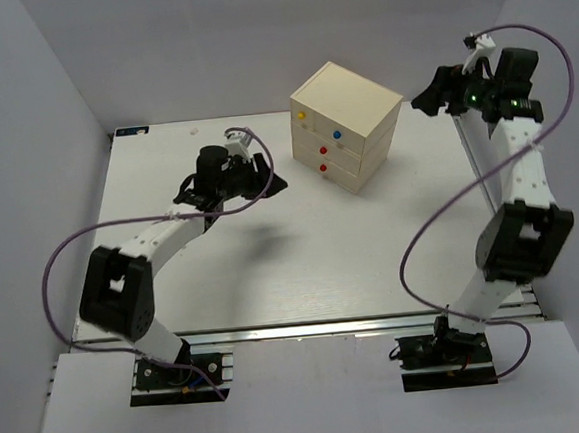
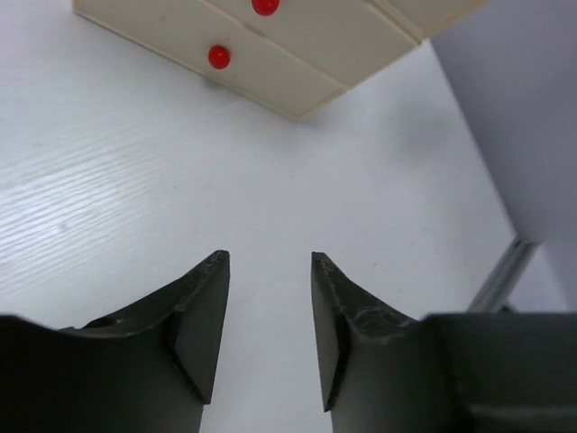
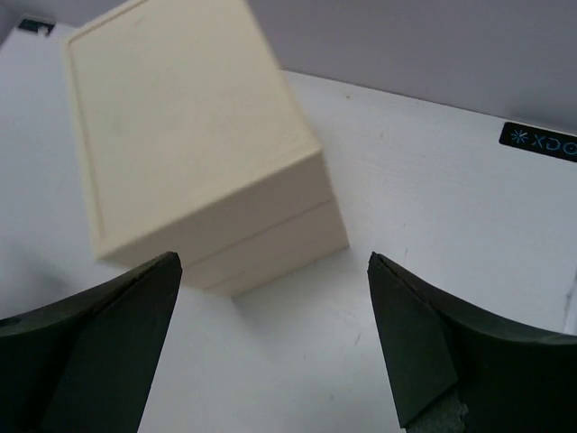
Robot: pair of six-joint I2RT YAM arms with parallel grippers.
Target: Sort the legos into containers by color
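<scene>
Zero bricks in view anywhere: none on the table (image 1: 274, 268), none between either set of fingers. At the far edge, near the middle, the cream chest (image 1: 351, 106), turned corner-on, all drawers (image 1: 340, 157) looking pushed in flush. Yellow knob (image 1: 304, 116) up top, blue knob (image 1: 336, 134) just below and beside it, two red knobs (image 1: 322, 150) lower down.

Left gripper (image 1: 270, 181) hanging over the table just left of the chest, jaws parted, nothing pinched. Only bare white tabletop between them in the wrist view, red knobs up ahead.

Right gripper (image 1: 431, 98) high up by the far right corner, jaws spread wide, empty too, looking down on the chest's plain top and knobless sides.

Reads as sorting done, or very nearly: no loose pieces out, no drawer standing open. Cannot confirm the colours inside, with everything hidden behind shut fronts. Left to do, at a guess: little more than backing both arms off, barring a stray brick tucked behind the chest, out of every camera's sight.
</scene>
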